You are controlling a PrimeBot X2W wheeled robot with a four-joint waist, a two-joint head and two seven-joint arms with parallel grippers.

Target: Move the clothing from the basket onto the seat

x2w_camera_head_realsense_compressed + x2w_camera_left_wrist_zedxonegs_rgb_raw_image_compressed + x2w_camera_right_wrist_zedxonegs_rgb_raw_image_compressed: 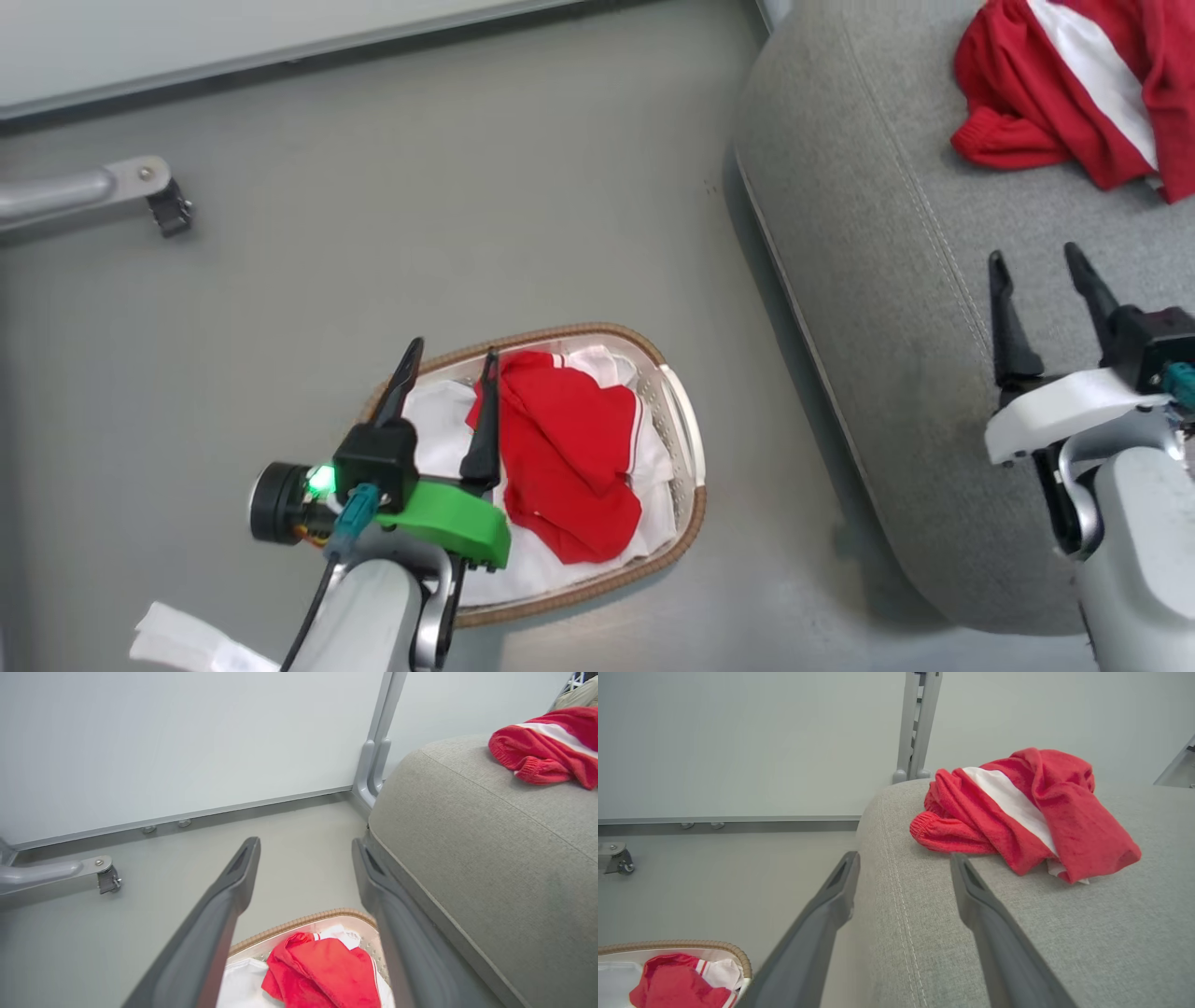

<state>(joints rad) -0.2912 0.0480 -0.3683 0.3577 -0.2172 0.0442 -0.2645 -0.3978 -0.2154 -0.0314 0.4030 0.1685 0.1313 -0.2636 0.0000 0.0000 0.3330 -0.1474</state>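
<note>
One piece of red clothing with a white stripe lies crumpled on the grey seat at the upper right; it also shows in the right wrist view and the left wrist view. More red clothing lies on white fabric in the basket on the floor. My right gripper is open above the seat, short of the garment, holding nothing. My left gripper is open above the basket's left part, empty, with the red clothing low between its fingers.
A grey metal leg with a caster stands on the floor at the upper left. A pale wall panel with a rail runs along the back. A white crumpled scrap lies at the bottom left. Grey floor separates the basket from the seat.
</note>
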